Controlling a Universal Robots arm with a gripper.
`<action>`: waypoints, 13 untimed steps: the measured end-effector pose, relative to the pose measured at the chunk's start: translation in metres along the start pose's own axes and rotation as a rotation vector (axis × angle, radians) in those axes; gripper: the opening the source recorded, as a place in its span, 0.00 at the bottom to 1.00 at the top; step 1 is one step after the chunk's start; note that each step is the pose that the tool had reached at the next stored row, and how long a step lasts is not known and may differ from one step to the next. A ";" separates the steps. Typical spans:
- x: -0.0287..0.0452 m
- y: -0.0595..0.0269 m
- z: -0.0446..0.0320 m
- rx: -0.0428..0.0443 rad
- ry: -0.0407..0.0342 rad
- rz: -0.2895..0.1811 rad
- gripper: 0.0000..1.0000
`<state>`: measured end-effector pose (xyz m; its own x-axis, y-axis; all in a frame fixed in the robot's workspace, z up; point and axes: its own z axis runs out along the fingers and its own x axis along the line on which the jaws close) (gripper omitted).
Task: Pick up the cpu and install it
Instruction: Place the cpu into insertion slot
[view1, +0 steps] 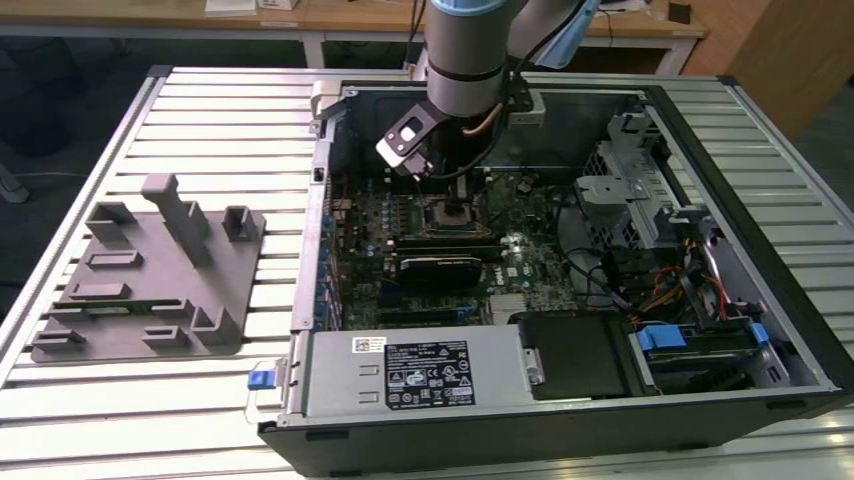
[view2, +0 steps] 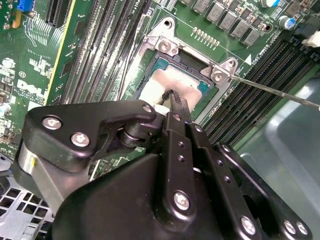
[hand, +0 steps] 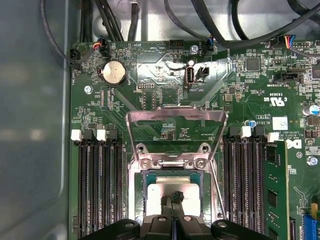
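1. Second wrist view: you see the gripper (view2: 172, 96) with its fingers drawn together and nothing visible between them. The tips sit on or just above the silver top of the cpu (view2: 162, 82); contact cannot be confirmed.
2. First wrist view: the cpu (hand: 156, 192) lies inside the socket frame (hand: 136, 172). The load plate (hand: 175, 117) stands swung open, unlatched.
3. Step in hand, as judged: seating the chip in the socket. You should not count the install as finished while the plate is open.
4. Any further motion calls for a straight vertical path and light force. The chip looks level in a close-fitting frame, and a sideways drag could shift it.
5. Exterior view: the arm (view1: 467, 60) reaches from above into the open computer case (view1: 400, 440). Its wrist is near vertical, and the gripper points down at the middle of the motherboard (view1: 534, 260).
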<state>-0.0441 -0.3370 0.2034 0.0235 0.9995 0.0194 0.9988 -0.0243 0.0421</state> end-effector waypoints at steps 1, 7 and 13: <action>0.0000 -0.0002 0.0003 0.0000 -0.0001 0.000 0.11; -0.0001 -0.0012 0.0030 0.0000 0.0000 0.000 0.11; -0.0001 -0.0013 0.0042 0.0000 0.0000 0.000 0.11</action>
<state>-0.0452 -0.3370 0.1991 0.0235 0.9995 0.0194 0.9988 -0.0243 0.0422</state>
